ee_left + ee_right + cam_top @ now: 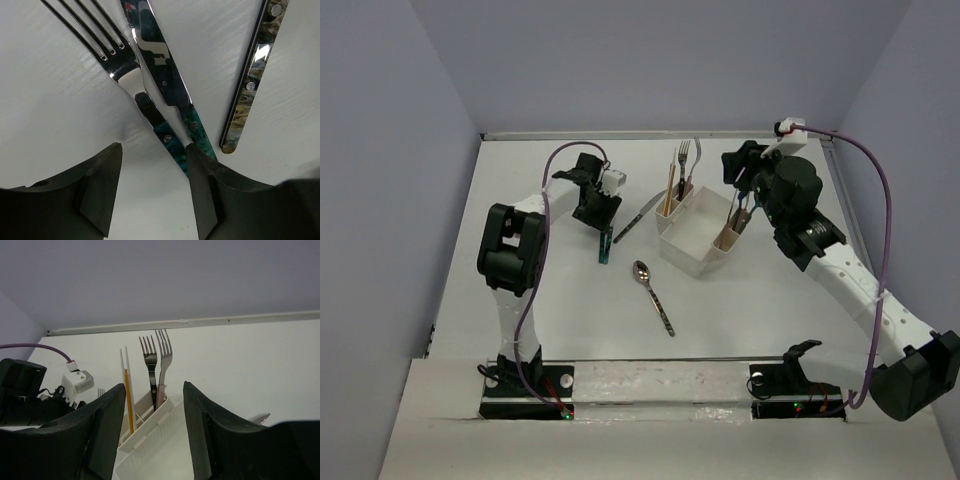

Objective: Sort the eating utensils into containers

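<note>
Seen from above, the left gripper (600,218) hangs low over the left half of the white table (570,330). It points down at a teal-handled fork (125,75) and a teal-handled knife (162,70), which lie close side by side. Its wrist camera shows the jaws partly open. One finger (202,190) sits on or just above the teal handles — the angle makes it hard to say which — and nothing is clamped.

Just to the right lies a second knife (638,217) with a dark patterned handle. Nearer the arms lies a spoon (652,295), its bowl toward the far side.

Right of centre stands the white caddy (682,252). Two forks (685,160) and thin orange and white chopsticks (671,188) stand upright in its far end slot, tines up. The right gripper (742,205) hovers above the caddy's opposite end slot — its fingers (102,435) are partly open with nothing between them.
</note>
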### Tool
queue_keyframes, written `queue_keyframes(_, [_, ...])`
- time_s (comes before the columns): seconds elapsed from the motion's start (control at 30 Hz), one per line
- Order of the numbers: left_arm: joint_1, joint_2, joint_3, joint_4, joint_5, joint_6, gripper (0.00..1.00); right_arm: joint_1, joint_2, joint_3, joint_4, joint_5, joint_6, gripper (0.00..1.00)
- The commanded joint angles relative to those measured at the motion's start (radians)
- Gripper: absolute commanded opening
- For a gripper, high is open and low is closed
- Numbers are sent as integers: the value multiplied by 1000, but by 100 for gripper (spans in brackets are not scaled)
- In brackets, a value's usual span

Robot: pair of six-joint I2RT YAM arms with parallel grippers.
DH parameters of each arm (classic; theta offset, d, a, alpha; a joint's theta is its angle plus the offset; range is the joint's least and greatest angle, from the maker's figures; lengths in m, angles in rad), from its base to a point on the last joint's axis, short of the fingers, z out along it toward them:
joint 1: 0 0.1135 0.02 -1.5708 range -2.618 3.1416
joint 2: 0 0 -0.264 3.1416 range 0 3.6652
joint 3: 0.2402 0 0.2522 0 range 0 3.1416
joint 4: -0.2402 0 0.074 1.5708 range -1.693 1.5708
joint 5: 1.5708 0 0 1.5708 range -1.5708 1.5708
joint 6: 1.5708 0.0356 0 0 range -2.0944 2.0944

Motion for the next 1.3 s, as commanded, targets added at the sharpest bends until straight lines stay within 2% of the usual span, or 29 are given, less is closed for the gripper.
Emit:
queue_keyframes(0.0, [-6, 29, 56, -22, -39, -6, 59, 8, -40, -25, -15, 34, -18, 55])
queue_keyframes(0.1, [-6, 43, 50, -22, -50, -3, 48, 8, -60, -32, -20, 43, -21, 55])
queue_keyframes(0.23, [-6, 26, 1, -17, -39, -4, 48, 8, -73, -35, -21, 59, -39, 55])
queue_keyframes(0.33, [-6, 2, -92, 10, -38, 3, 49, 8, -78, -40, -26, 68, -52, 55])
queue_keyframes(0.53, [18, -6, -156, 13, -31, 8, 47, 8, -75, -42, -26, 71, -64, 56])
queue_keyframes(0.63, [30, -23, -165, 4, -35, 17, 37, 8, -70, -40, -26, 73, -69, 56])
queue_keyframes(0.73, [62, -35, -159, -6, -28, 14, 18, 8, -67, -37, -26, 71, -73, 56])
queue_keyframes(0.83, [110, -58, -130, -23, -15, 4, 1, 8, -72, -34, -26, 71, -82, 56])
queue_keyframes(1.03, [208, -106, -13, -79, 27, -3, 0, 8, -75, -9, -30, 50, -87, 56])
queue_keyframes(1.17, [234, -185, 106, -100, 88, -3, 0, 8, -60, 38, -35, -64, -82, 56])
queue_keyframes(1.27, [227, -265, 258, -117, 175, -27, 0, 8, -31, 89, -72, -169, -56, 56])
